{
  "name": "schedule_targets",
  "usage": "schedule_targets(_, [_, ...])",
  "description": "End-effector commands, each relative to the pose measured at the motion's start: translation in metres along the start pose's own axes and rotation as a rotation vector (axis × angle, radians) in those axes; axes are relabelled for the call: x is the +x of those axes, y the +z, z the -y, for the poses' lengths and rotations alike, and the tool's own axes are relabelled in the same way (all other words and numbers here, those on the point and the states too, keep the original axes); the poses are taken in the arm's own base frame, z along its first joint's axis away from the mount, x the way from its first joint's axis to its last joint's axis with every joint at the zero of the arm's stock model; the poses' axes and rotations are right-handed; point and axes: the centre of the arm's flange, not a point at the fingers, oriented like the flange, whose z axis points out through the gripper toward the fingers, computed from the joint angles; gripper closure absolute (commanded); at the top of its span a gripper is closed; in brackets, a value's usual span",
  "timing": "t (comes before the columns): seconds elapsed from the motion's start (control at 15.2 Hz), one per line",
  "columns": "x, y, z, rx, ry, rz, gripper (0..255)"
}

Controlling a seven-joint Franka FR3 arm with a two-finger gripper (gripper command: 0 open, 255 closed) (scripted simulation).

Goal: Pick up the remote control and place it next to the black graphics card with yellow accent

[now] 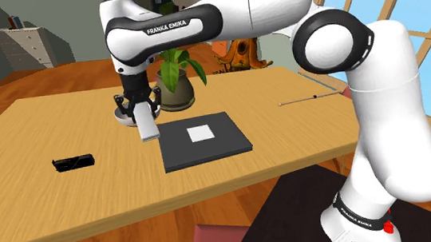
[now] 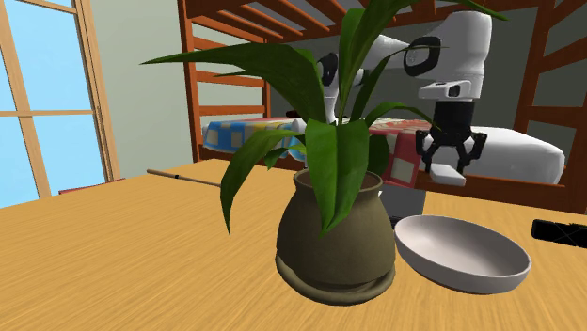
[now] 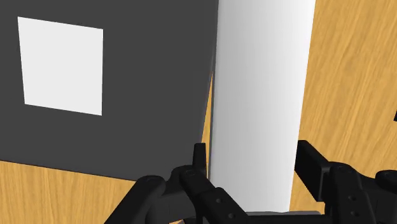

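My black gripper is shut on the remote control, a plain light grey bar that hangs from the fingers just above the table. In the wrist view the two fingers clasp the remote control from both sides, the gripper being over bare wood beside a dark slab. The black graphics card lies flat on the table well toward the shoulder view's left. It also peeks in as the graphics card at the second exterior view's right edge, below the gripper.
A dark flat slab with a white square lies right beside the gripper. Behind it stand a potted plant and a shallow grey bowl. A thin stick lies at the far right of the wooden table.
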Motion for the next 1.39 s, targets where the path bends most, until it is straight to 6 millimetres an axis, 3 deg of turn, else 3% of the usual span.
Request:
schedule_targets(0.0, [-0.011, -0.002, 0.027, 0.000, 0.001, 0.000, 255])
schedule_targets(0.46, [-0.038, -0.004, 0.114, 0.000, 0.001, 0.000, 255])
schedule_targets(1.32, [-0.039, 0.065, 0.115, 0.000, 0.001, 0.000, 255])
